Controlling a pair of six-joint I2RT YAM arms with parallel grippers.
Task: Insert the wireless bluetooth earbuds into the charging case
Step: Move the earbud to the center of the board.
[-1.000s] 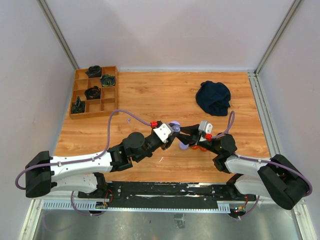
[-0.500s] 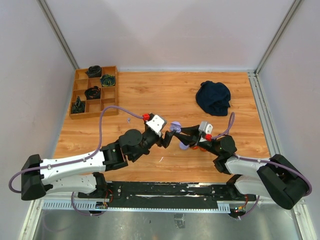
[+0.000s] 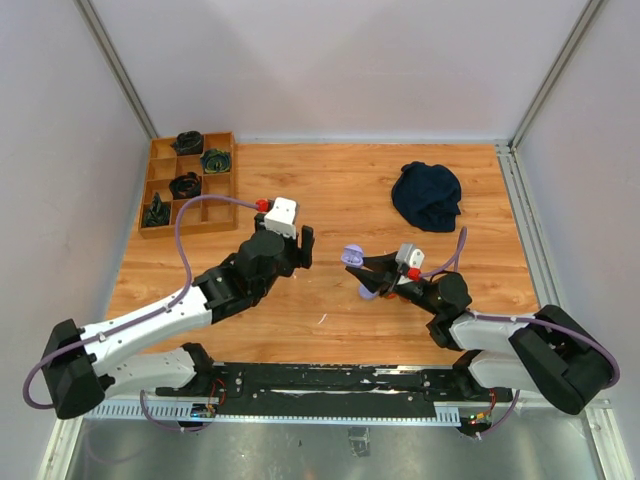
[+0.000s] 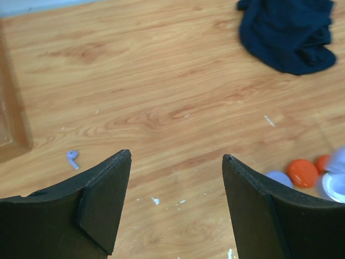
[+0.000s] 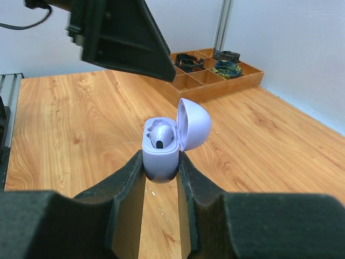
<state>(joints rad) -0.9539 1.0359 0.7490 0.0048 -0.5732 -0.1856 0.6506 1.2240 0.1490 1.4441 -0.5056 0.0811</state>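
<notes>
No legible text, label, brand, number or sign in any view.
Charging case [image 5: 160,157]: plain lilac shell, nothing readable on it.
White block on left wrist [image 3: 283,211]: too small from above to tell any marking.
Wooden tray [image 3: 222,180], 10 o'clock on the desk [image 3: 330,190]: no lettering made out.
</notes>
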